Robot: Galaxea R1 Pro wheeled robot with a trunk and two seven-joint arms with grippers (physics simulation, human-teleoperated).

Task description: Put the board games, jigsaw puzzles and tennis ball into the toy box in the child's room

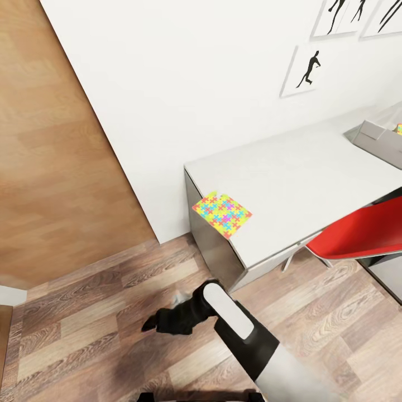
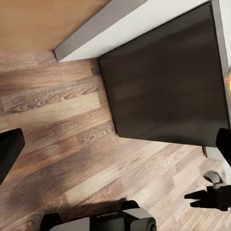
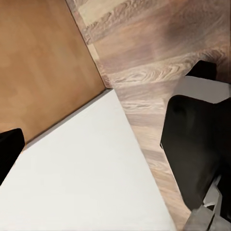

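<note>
A bright puzzle (image 1: 222,214) is seen lying flat at the near corner of the white table (image 1: 301,178), slightly overhanging its edge. At the table's far end a grey toy box (image 1: 375,140) is set. One gripper (image 1: 162,324) is held low over the wood floor (image 1: 84,335); how its jaws stand cannot be told. A red chair (image 1: 363,231) is drawn up at the table.

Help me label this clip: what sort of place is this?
Probably a bedroom or study corner: a white desk holding a colourful jigsaw puzzle, a red chair, framed silhouette pictures, wood flooring.
</note>
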